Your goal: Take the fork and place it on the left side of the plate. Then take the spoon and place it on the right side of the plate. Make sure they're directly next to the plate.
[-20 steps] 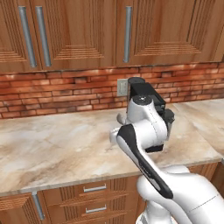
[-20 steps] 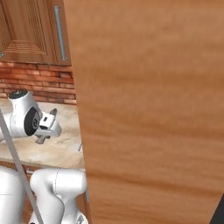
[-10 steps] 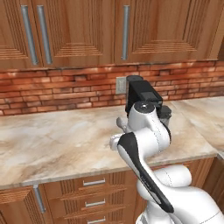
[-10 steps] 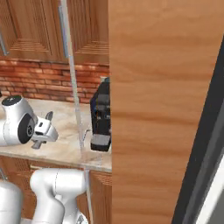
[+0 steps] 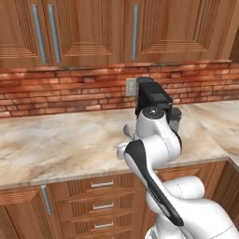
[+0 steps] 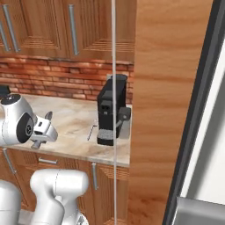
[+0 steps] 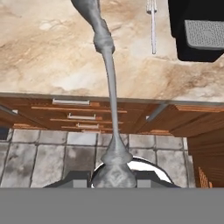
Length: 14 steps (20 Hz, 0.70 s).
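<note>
Pinched in the pincer (image 7: 114, 177) at the bottom centre of the hand view is the spoon (image 7: 107, 78), whose thin handle runs up the frame to a rounded bowl at the top edge, left of centre. In the right base view the pincer (image 6: 43, 131) sits at the left of the frame over the front part of the marble tabletop (image 6: 74, 127), with the spoon's bowl (image 6: 48, 115) sticking up above it. The fork (image 7: 152, 26) lies flat on the tabletop (image 7: 52, 57) in the upper right of the hand view, just beside the black coffee machine (image 7: 197, 30). Wooden drawers (image 7: 78, 117) and a tiled floor (image 7: 39, 153) fill the lower half.
</note>
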### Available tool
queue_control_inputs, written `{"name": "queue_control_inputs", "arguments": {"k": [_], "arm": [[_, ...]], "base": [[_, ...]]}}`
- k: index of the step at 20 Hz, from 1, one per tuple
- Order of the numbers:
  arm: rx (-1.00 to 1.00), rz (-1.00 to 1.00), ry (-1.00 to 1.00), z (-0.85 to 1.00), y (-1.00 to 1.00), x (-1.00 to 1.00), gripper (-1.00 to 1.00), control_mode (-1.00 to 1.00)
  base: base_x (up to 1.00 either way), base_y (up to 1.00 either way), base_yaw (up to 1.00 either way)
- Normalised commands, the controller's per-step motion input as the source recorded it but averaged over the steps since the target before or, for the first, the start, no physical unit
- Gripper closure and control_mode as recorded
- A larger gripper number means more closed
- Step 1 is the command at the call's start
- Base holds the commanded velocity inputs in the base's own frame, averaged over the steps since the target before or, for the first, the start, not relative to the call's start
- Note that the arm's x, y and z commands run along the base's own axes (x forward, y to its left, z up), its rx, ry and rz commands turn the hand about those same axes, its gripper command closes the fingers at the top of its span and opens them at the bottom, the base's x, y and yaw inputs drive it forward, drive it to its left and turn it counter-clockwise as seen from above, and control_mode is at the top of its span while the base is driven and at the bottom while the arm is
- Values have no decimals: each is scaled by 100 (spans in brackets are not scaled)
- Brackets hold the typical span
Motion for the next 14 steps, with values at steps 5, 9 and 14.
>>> {"name": "queue_control_inputs", "arguments": {"k": [5, 9, 14], "arm": [[0, 0, 0, 0, 0, 0, 100, 100], [0, 0, 0, 0, 0, 0, 100, 100], [0, 0, 0, 0, 0, 0, 100, 100]], "base": [[-72, 30, 9], [-14, 63, 47], [0, 49, 59]]}}
